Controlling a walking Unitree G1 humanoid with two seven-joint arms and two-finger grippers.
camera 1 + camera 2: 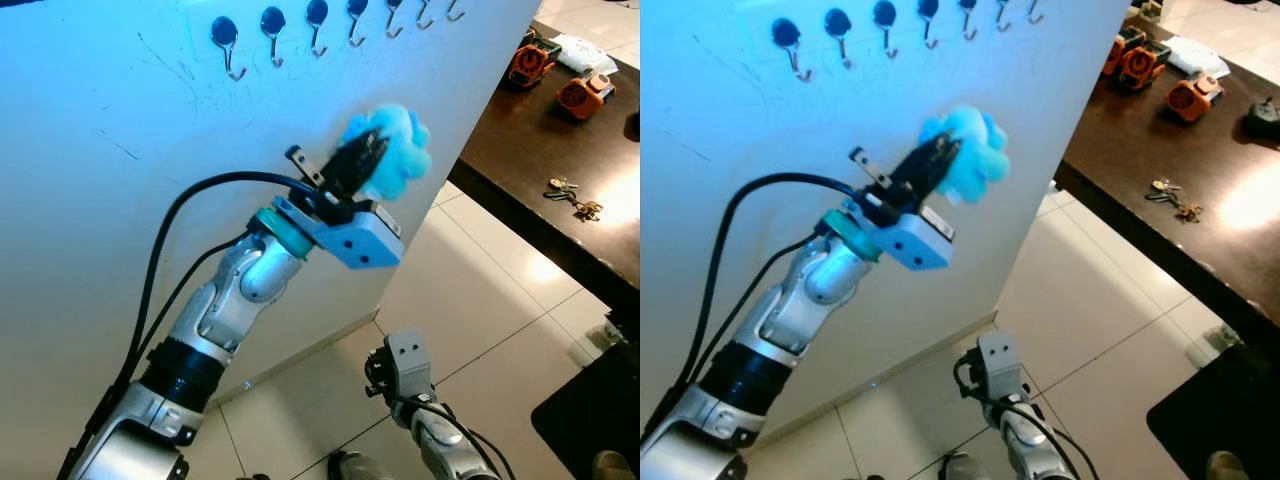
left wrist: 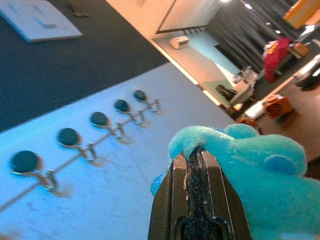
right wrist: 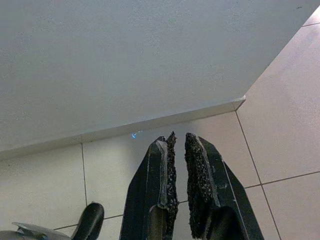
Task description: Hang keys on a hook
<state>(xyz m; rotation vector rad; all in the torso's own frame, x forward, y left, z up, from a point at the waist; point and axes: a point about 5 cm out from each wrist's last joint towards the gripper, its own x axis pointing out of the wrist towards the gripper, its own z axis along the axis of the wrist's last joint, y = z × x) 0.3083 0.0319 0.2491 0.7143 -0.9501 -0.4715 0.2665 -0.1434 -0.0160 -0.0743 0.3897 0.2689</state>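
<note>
Reaching up across the middle of the left eye view, the left gripper (image 1: 372, 150) held a fluffy blue plush keychain (image 1: 398, 150) against the pale wall (image 1: 120, 200), its black fingers closed on the near side of the plush, while a row of hooks (image 1: 232, 68) ran along the top of the frame, above and to the left of it. At the right of that view a dark bench (image 1: 520, 190) carried another bunch of keys (image 1: 572, 197) and two orange tools (image 1: 583, 96) in the upper right corner, and the right gripper (image 1: 372, 375) hung idle low in the centre above the tiled floor (image 1: 480, 310). The right eye view showed the same layout. In the left wrist view the fingers (image 2: 200, 200) were pinched tight on the plush at the lower centre, and five hooks trailed from the lower left toward the middle, well apart from it. In the right wrist view the right gripper's fingers (image 3: 197, 170) stood nearly together with a thin gap, holding nothing, pointed at the floor by the skirting. The plush looked soft, light and easily squashed, so the grip probably would not slip; no ring or loop could be made out, and that stiffer part is likely what needs to meet a hook.
</note>
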